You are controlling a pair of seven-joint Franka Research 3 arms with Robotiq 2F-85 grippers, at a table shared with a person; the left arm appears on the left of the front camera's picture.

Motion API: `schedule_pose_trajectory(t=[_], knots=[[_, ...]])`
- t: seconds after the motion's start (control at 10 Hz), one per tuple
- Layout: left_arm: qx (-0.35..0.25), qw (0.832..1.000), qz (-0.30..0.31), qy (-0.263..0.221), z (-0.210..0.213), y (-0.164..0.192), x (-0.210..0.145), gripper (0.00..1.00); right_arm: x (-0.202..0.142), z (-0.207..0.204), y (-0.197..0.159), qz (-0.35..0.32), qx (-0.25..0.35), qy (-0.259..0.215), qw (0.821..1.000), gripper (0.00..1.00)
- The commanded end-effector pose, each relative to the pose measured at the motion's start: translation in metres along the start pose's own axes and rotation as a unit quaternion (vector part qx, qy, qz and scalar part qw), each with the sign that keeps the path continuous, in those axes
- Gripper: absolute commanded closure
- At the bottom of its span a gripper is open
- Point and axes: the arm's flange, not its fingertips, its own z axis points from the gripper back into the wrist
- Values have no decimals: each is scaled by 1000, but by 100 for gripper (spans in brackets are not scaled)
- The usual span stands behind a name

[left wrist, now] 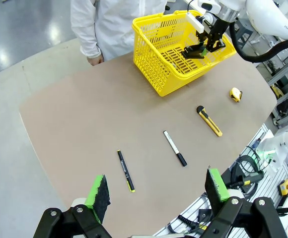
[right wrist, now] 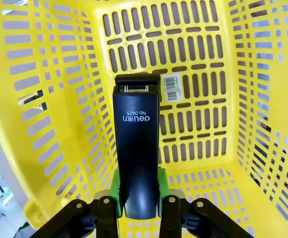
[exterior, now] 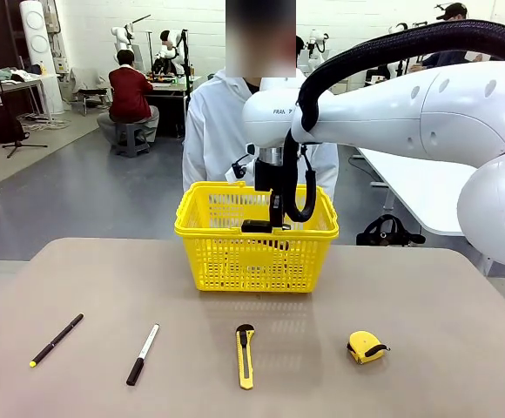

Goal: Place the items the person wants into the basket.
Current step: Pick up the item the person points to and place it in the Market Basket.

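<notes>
Stapler [right wrist: 135, 148]: near end buried between the pads of the right gripper [right wrist: 138, 192], 6 o'clock. Basket [right wrist: 49, 99]: walls cut off all round. Barcode label [right wrist: 172, 88]: too small to read. Person [left wrist: 109, 25]: cropped above chest in the left wrist view, 12 o'clock.

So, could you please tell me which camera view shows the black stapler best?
The right wrist view: the black stapler sits close and central, print readable, between the right tool's green pads over the basket. The front and left wrist views show it small and distant.
</notes>
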Motion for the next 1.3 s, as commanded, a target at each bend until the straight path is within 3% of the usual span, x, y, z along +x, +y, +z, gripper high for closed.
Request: schedule_pose_trajectory(t=[0.0,0.1,0.2,0.5,0.7,0.9,1.0,1.2], knots=[[-6,1000,-1,-3,1,1,-1,0,-6,3,4,5,-10,11,1000,8],[-6,1000,-1,-3,1,1,-1,0,-6,3,4,5,-8,11,1000,8],[-6,1000,-1,-3,1,1,-1,0,-6,4,3,4,-7,11,1000,0],[-6,1000,-1,-3,1,1,-1,0,-7,4,3,3,-2,14,1000,0],[-6,1000,-1,-3,1,1,-1,0,-14,20,13,-10,3,-11,1000,0],[-6,1000,-1,-3,1,1,-1,0,-65,97,51,-51,-6,-86,995,0],[-6,1000,-1,-3,1,1,-1,0,-118,145,74,-81,-11,-135,988,0],[-6,1000,-1,-3,1,1,-1,0,-233,201,111,-146,-3,-222,964,0]])
